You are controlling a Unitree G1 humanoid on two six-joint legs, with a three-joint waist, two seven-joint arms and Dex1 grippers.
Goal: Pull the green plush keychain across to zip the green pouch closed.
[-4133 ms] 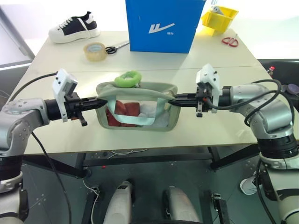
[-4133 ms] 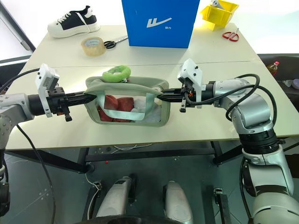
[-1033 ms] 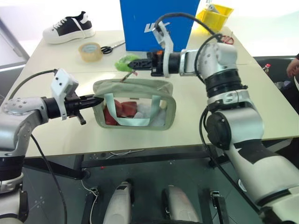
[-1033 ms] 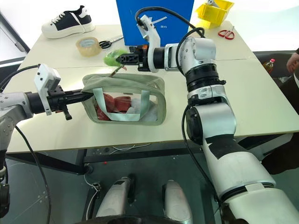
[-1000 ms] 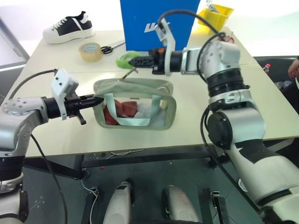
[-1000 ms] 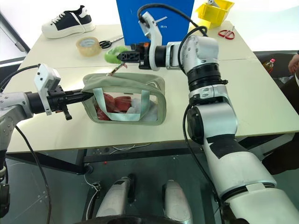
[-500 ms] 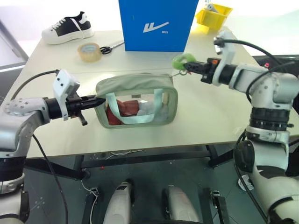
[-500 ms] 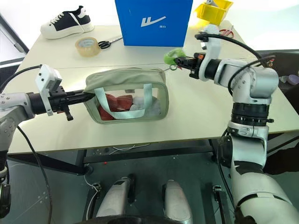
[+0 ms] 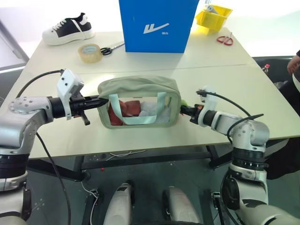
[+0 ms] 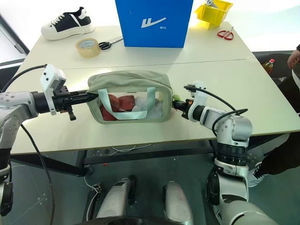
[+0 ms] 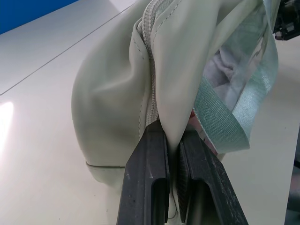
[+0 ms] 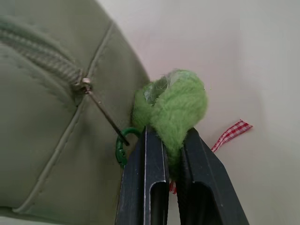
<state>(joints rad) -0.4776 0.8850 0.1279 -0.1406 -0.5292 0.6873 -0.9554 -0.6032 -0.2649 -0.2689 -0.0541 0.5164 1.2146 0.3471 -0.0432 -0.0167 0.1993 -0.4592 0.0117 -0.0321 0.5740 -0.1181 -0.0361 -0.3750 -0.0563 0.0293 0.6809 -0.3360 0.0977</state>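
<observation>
The green pouch (image 9: 136, 86) stands on the table with its clear window facing me and red and white contents inside. My left gripper (image 9: 99, 101) is shut on the fabric at its left end (image 11: 112, 93), beside the zipper. At the right end, low by the table, my right gripper (image 12: 166, 136) is shut on the green plush keychain (image 12: 173, 105). A thin metal link runs from the keychain to the zipper slider (image 12: 84, 84) at the pouch's right corner. The zipper teeth behind the slider lie joined. A red-checked ribbon tag (image 12: 232, 133) hangs by the keychain.
At the back of the table stand a blue box (image 9: 157, 23), a tape roll (image 9: 91, 50), black scissors (image 9: 112, 47), a sneaker (image 9: 68, 29), a yellow bin (image 9: 213, 14) and red scissors (image 9: 225, 40). A person's hand (image 10: 295, 56) shows at the right edge.
My right gripper has carried the keychain from above the pouch's back edge, left of the middle, across to its right end and down near the table. The pouch's top has closed. My left gripper stayed put.
</observation>
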